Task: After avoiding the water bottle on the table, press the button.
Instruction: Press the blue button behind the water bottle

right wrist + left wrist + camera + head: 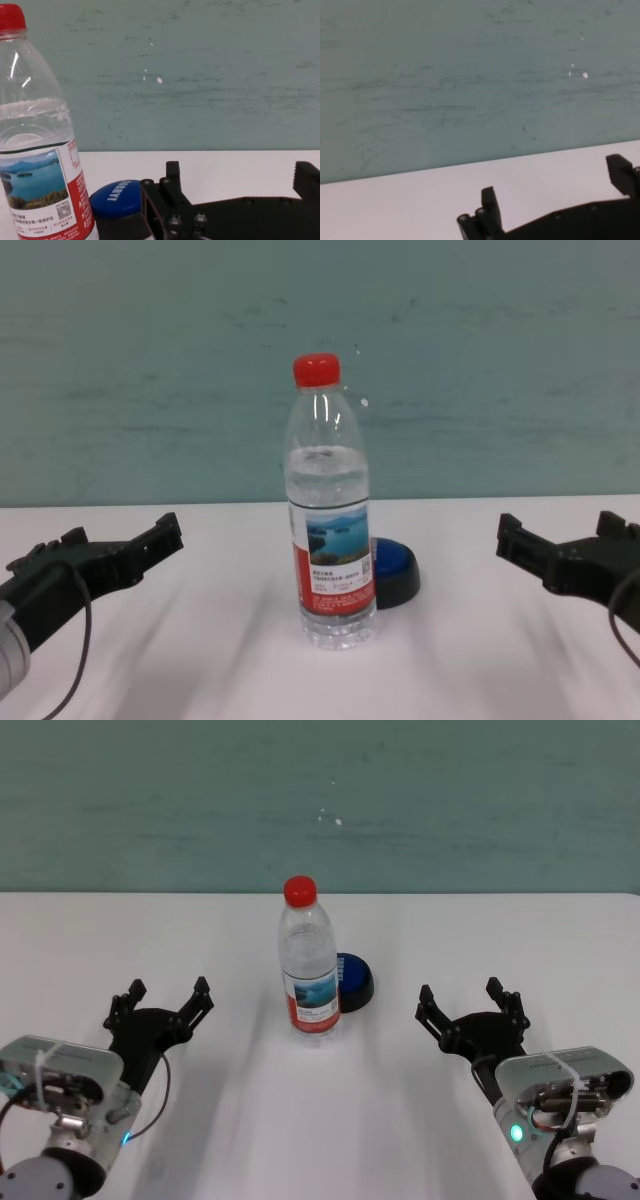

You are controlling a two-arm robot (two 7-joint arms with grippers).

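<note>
Button (118, 198): white lettering on blue top, unclear. Water bottle (37, 165) label: print too small.

From above we look down on the water bottle (308, 960); our chest view faces it level; the right wrist sits close beside it; the left wrist misses it
</note>
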